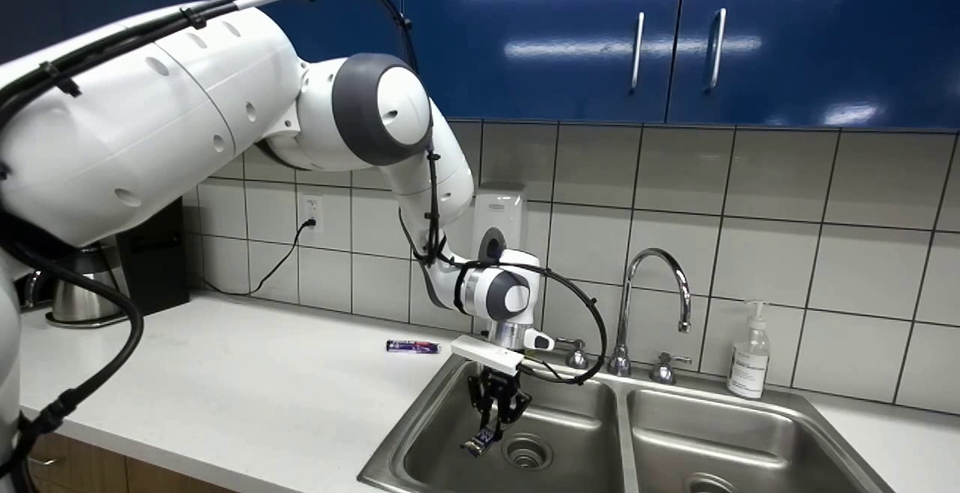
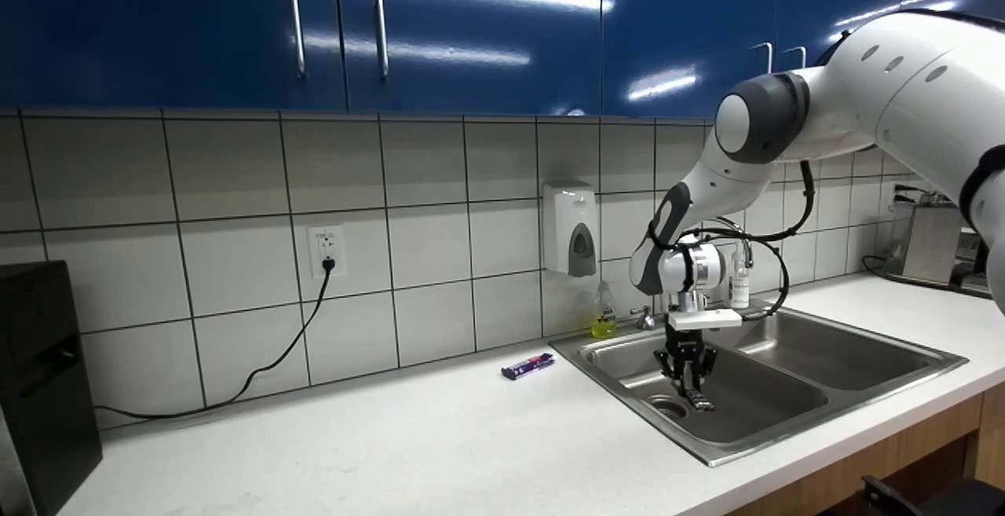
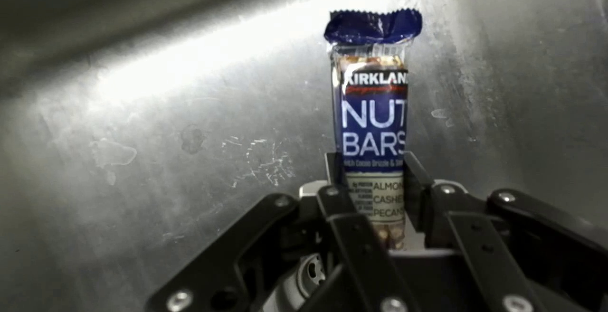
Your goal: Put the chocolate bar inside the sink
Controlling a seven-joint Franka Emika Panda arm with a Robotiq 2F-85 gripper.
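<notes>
Where the steel sink gleams, the pincer grips the crimp-ended bar.

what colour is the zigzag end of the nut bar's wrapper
Dark blue; the zigzag end shows best in the wrist view.

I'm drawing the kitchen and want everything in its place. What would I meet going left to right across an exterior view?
In an exterior view: metal pot → black box → wall outlet → purple packet → hand holding the nut bar → faucet → pump bottle.
</notes>
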